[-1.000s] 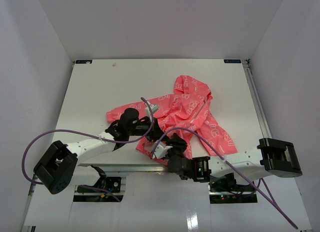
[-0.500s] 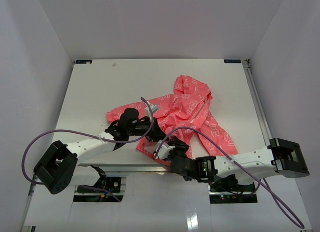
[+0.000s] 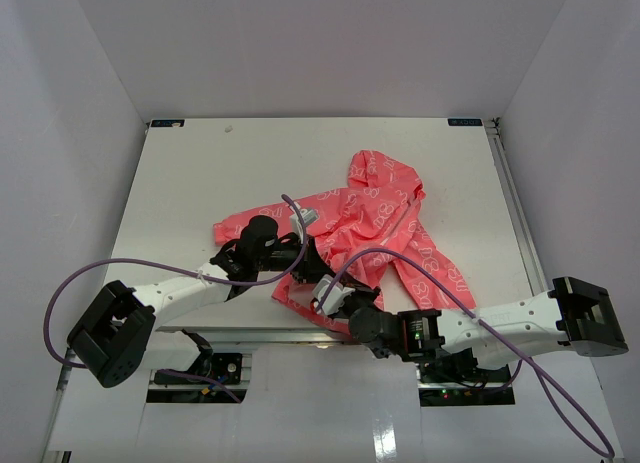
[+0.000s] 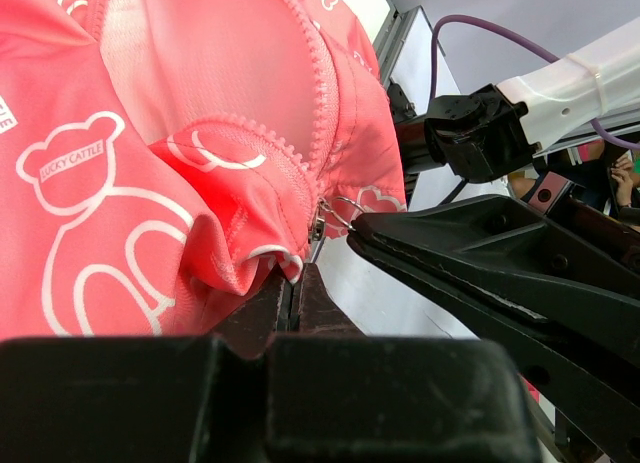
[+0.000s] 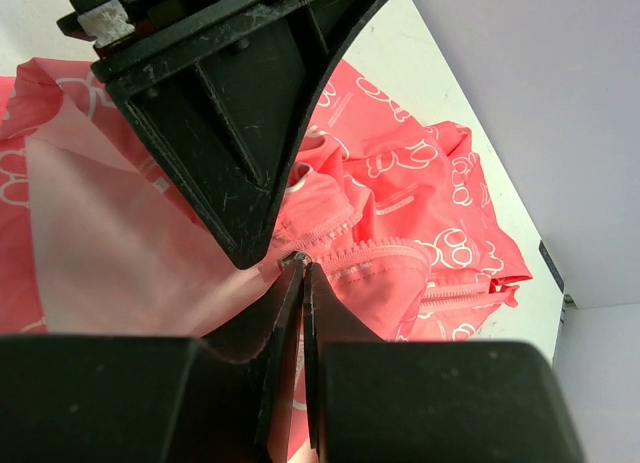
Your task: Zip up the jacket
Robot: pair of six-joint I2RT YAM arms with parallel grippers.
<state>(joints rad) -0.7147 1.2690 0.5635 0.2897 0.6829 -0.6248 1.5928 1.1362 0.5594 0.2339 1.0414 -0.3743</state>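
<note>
From above, the jacket has its near hem partly hidden beneath the jaws.

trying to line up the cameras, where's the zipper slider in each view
Top external: not discernible, hidden where the left gripper and right gripper meet on the jacket at its near hem.
Left wrist: zipper slider at centre, just above the shut left gripper.
Right wrist: centre, pinched at the right gripper's tips.
Shared landmark: the zipper teeth running up from it.

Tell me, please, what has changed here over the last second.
The right arm swung its elbow outward to the right, its wrist following slightly. The right gripper has closed on the jacket near its hem; the left gripper and the jacket have not moved.
</note>
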